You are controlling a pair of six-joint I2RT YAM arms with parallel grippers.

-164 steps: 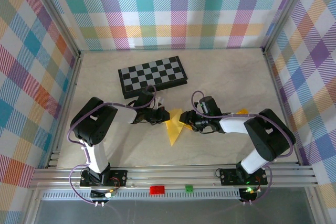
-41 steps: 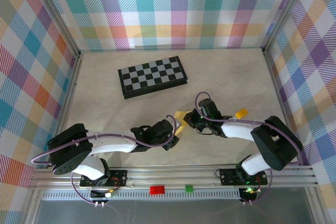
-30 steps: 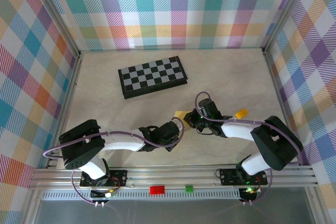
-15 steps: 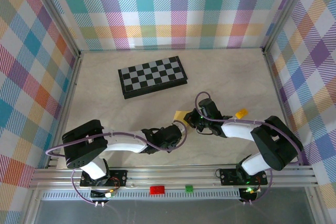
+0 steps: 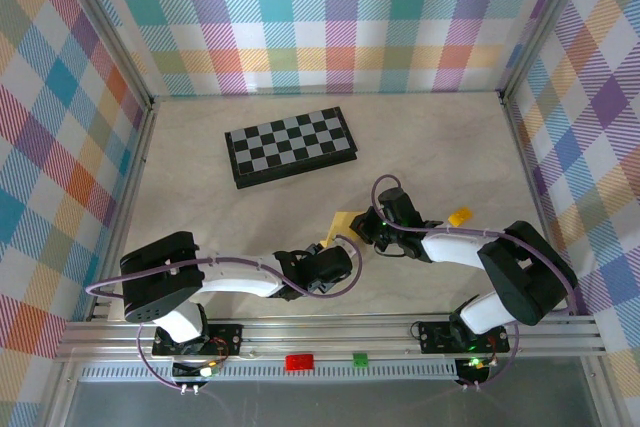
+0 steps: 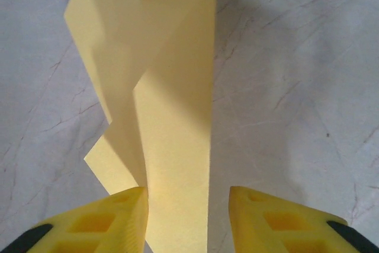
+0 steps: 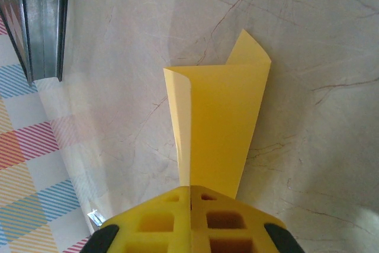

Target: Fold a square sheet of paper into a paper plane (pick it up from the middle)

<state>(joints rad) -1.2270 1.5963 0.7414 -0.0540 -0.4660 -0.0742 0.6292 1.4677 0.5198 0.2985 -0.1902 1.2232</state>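
The yellow sheet of paper [image 5: 345,221] is folded into a long narrow shape with a centre crease and is held off the table near the middle front. My right gripper [image 5: 363,230] is shut on one end of it, and the paper [image 7: 219,122] sticks straight out from the closed right gripper [image 7: 190,197]. My left gripper [image 5: 335,247] comes at the other end from the near side. In the left wrist view the paper [image 6: 174,117] runs down between the open left gripper [image 6: 188,217]. The left finger [image 6: 106,223] touches the paper's edge; the right finger [image 6: 278,220] stands apart from it.
The black-and-grey chessboard [image 5: 290,145] lies at the back centre. A small orange-yellow block [image 5: 459,217] sits just behind the right forearm. Plaid walls close in the table, with a metal frame rail [image 7: 41,22] along the edge.
The left arm has swung farther toward the near side, and its gripper has turned. The right gripper has closed on the paper and kept its place.
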